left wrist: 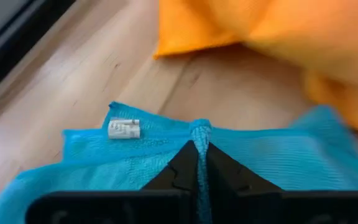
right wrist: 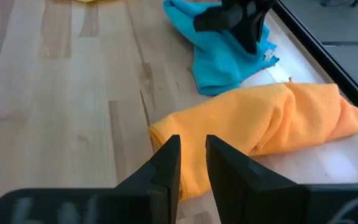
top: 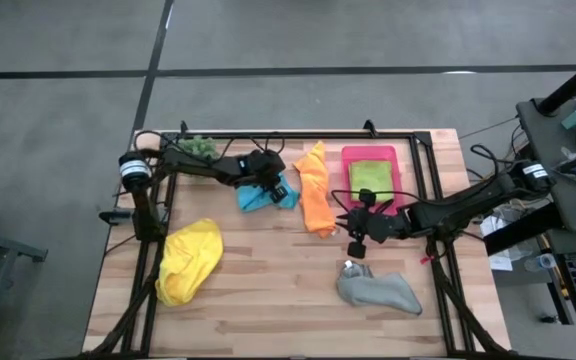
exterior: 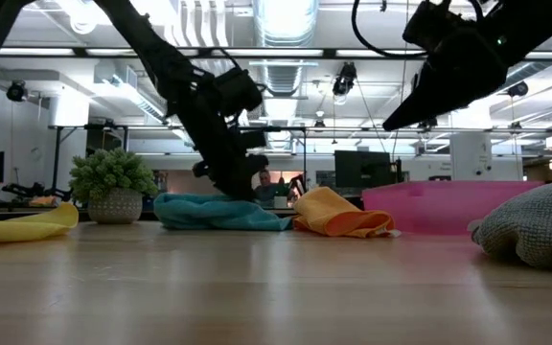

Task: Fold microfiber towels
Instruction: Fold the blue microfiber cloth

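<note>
Blue microfiber is getting pinched right now: the left gripper (left wrist: 197,149) is pressing down on the blue towel (top: 265,195) near the far edge of the table, its two fingers clamped together on a small ridge of the cloth. A little white care tag (left wrist: 123,129) is sitting on that towel's hem, but its print is too small to read. Just beside the blue towel, the orange towel (top: 315,187) is lying in a long rumpled roll, and the right gripper (right wrist: 192,155) is hovering above its near end with the fingers standing slightly apart and nothing between them. Behind that arm, the lime green towel (top: 370,176) is resting folded flat inside the pink tray (top: 347,155). The yellow towel (top: 188,260) is slumping in a heap on the left side of the table, well apart from the rest, and the grey towel (top: 378,291) is bunching up near the front on the right. A spiky green plant (exterior: 113,175) in a pot is sitting at the far left corner. All of this is lying on a pale wooden tabletop (top: 268,290), and beyond it an open office with monitors and ceiling lights is showing.
</note>
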